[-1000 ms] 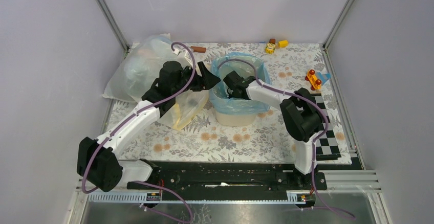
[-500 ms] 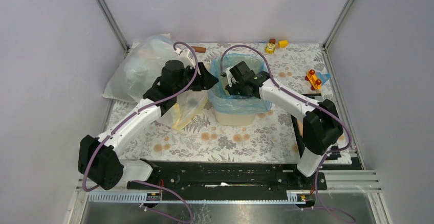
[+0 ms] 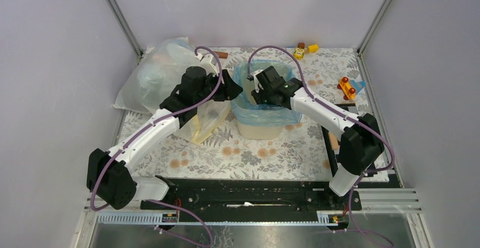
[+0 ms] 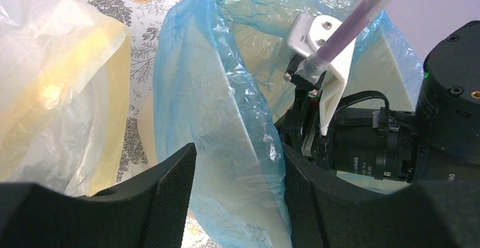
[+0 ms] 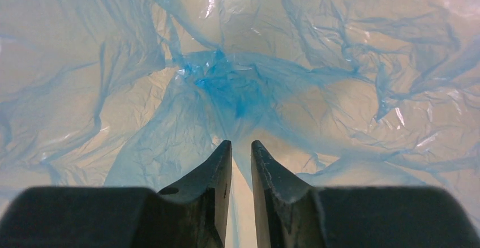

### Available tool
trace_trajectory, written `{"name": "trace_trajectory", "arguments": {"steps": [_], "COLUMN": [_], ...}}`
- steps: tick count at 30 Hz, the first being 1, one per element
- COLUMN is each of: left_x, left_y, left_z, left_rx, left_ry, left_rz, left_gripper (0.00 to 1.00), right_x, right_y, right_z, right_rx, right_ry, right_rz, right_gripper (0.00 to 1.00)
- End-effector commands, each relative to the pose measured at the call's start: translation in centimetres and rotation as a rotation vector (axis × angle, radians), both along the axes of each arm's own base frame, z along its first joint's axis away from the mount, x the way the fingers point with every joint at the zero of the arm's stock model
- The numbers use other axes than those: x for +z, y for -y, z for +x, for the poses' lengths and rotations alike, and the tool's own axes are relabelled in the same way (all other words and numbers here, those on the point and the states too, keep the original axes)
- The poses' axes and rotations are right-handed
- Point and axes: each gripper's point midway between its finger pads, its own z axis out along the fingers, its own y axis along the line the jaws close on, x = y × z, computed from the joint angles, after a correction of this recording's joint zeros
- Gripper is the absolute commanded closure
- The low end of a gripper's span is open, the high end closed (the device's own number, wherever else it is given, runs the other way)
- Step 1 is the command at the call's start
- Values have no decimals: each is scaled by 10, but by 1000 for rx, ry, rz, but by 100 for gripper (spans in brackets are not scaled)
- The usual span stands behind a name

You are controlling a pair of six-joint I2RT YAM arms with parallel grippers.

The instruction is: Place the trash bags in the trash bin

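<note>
**Top view, left to right.** A clear sack (image 3: 153,78), large, slack and glossy, with a pale-yellow fold, lies at the far left on the floral cloth (image 3: 255,153). My left gripper (image 4: 238,160) reaches over the sack's edge to the bin (image 3: 260,129). The bin is a cream plastic tub with smooth walls, a rounded-square mouth and a taper toward its base, and it stands upright at mid-table. The bag (image 4: 215,89) is thin, crinkled, translucent light-blue film. It lines the bin, with its mouth turned out over the rim and hanging as a ragged skirt down the outer walls. Small coloured toys (image 3: 347,87) sit at the far right, well apart from the bin.

**Left wrist view.** My left jaws stand about half-wide and straddle the bin's left side. The film-covered rim runs between them and the film meets both pads, but they are opening, not holding the bag there. The sack lies just beside the outer finger.

**Right wrist view.** My right gripper (image 5: 241,144) points down inside the bin. Its jaws are parted by a narrow slit with nothing in it. The tips hang near a bunched, deeper-blue knot of film at the bottom, and I cannot tell whether they touch it. Creased film covers the walls all round.
</note>
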Motion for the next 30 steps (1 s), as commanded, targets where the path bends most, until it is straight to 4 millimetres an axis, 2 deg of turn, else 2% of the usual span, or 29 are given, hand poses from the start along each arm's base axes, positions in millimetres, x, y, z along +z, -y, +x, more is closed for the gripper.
{"name": "trace_trajectory", "arguments": {"steps": [1, 9, 12, 14, 21, 26, 30], "left_x": [21, 27, 26, 26, 23, 21, 18], "left_y": [-1, 4, 5, 4, 3, 1, 1], "left_z": [1, -7, -10, -11, -16, -18, -18], "left_rx": [11, -4, -14, -14, -24, -21, -22], "left_ry": [61, 69, 64, 65, 68, 69, 66], "left_rz": [0, -17, -21, -21, -16, -9, -2], "left_gripper": [39, 26, 22, 20, 12, 11, 11], "right_x": [16, -30, -34, -24, 21, 29, 42], "right_y": [-5, -9, -9, -9, -12, -19, -18], "right_z": [13, 14, 17, 20, 30, 23, 18], "right_rx": [-66, -115, -132, -146, -200, -174, -171], "right_ry": [55, -33, -35, -7, 93, 46, 49], "right_rz": [26, -11, -16, 0, 85, 114, 133], "right_gripper": [73, 72, 70, 64, 55, 50, 41]}}
